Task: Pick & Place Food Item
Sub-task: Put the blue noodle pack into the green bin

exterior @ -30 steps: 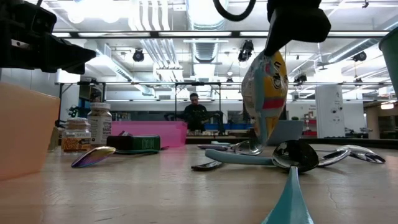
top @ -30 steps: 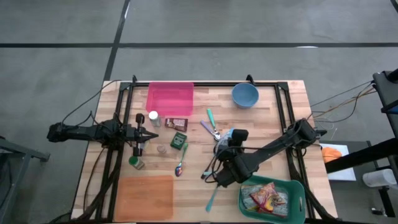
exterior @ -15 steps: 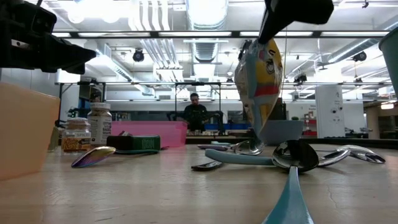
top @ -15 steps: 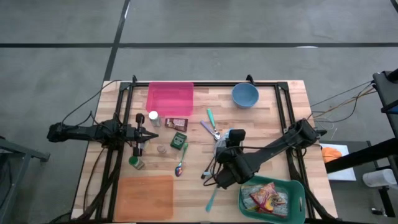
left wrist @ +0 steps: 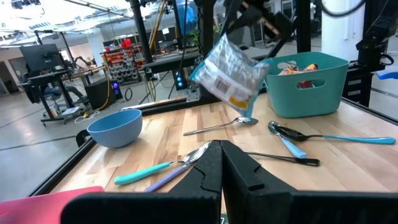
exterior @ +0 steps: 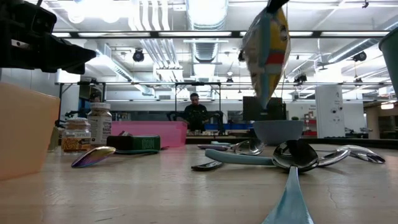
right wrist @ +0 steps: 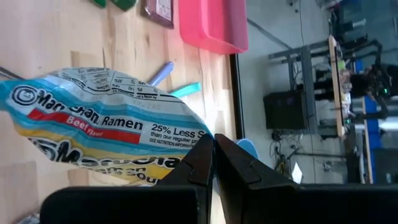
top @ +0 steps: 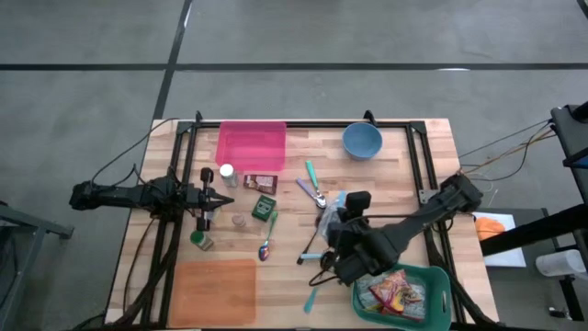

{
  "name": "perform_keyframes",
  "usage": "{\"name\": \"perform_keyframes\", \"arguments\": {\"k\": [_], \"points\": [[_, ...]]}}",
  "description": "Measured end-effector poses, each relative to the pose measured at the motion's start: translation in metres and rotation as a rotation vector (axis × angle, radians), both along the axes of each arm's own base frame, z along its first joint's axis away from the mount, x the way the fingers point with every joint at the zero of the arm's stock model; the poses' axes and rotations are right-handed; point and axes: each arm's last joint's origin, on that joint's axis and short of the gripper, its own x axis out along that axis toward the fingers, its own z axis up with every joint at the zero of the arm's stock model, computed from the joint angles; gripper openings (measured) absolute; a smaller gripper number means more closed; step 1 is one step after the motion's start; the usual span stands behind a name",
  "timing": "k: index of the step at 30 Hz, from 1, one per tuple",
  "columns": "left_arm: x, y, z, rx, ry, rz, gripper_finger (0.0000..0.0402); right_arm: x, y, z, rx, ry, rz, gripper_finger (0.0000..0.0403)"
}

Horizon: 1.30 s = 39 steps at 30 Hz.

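The food item is a ramen packet, blue, white and yellow. It hangs in the air above the spoons at the table's middle right. My right gripper is shut on it and stands over that spot in the high view. The left wrist view shows the packet tilted below the dark fingers. My left gripper waits shut at the table's left side, pointing level, touching nothing. My right gripper pinches the packet's edge between its two shut fingers, at the packet's upper end. The fingers slant down from the table's right side. The packet hangs below them, tilted, lifted clear of the table and the spoons.
A teal basket with snack packets stands near right. Several spoons lie under the packet. A blue bowl and pink tray sit far, an orange board near left, jars and small boxes left of middle. A person stands in the room behind.
My right gripper has risen and gone a little toward the teal basket, still shut on the packet. The packet, whose lower end hung just above the spoons, now hangs well clear of them and has turned somewhat.
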Motion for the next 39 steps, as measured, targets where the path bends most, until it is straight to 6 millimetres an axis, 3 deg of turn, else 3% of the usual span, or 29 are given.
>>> {"name": "perform_keyframes", "arguments": {"k": [22, 31, 39], "points": [[0.000, 0.000, 0.000, 0.000, 0.000, 0.000, 0.0000, -0.082, 0.022, 0.069, 0.137, -0.125, 0.267, 0.0011], [0.000, 0.000, 0.000, 0.000, 0.000, 0.000, 0.0000, -0.124, 0.051, 0.078, 0.197, -0.150, 0.430, 0.0011], [0.000, 0.000, 0.000, 0.000, 0.000, 0.000, 0.0000, -0.146, 0.072, 0.074, 0.360, -0.206, 0.389, 0.0011]]}}
